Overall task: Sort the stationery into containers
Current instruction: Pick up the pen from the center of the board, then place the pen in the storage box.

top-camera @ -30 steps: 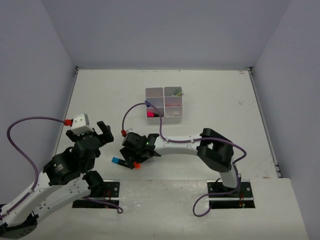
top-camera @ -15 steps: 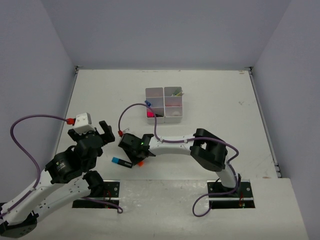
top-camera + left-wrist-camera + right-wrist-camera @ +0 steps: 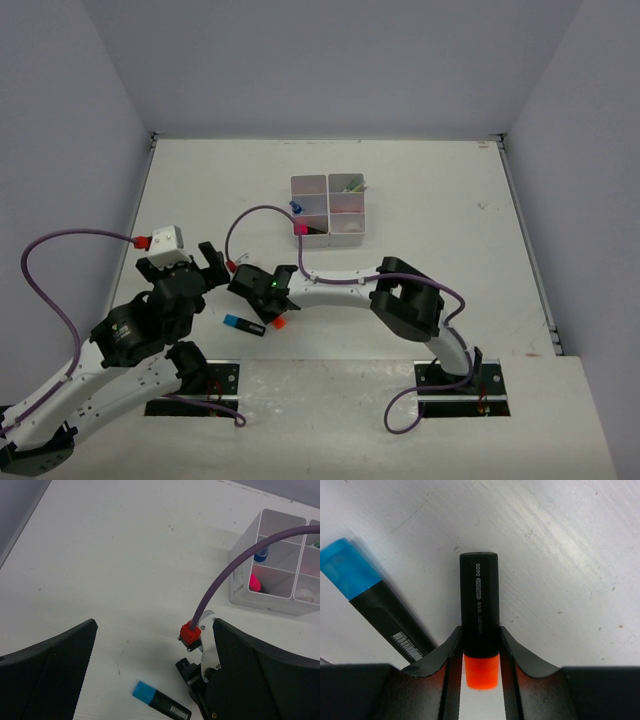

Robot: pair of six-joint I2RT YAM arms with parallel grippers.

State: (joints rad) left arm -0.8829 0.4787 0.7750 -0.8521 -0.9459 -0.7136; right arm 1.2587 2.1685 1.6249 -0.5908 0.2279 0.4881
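My right fingers (image 3: 454, 647) are clenched on the orange-ended highlighter (image 3: 478, 590), which lies on the white surface (image 3: 560, 555) at the centre of the right wrist view, black end upward. The blue-ended highlighter (image 3: 375, 605) lies just to its left. My left fingers (image 3: 55, 660) are released, spread wide. The organiser tray (image 3: 310, 177) sits well apart, above centre in the top view.

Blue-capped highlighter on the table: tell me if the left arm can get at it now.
Probably yes. The blue-capped highlighter lies uncovered well below the open left gripper, but the right gripper, clamped on the orange highlighter beside it, crowds one side.
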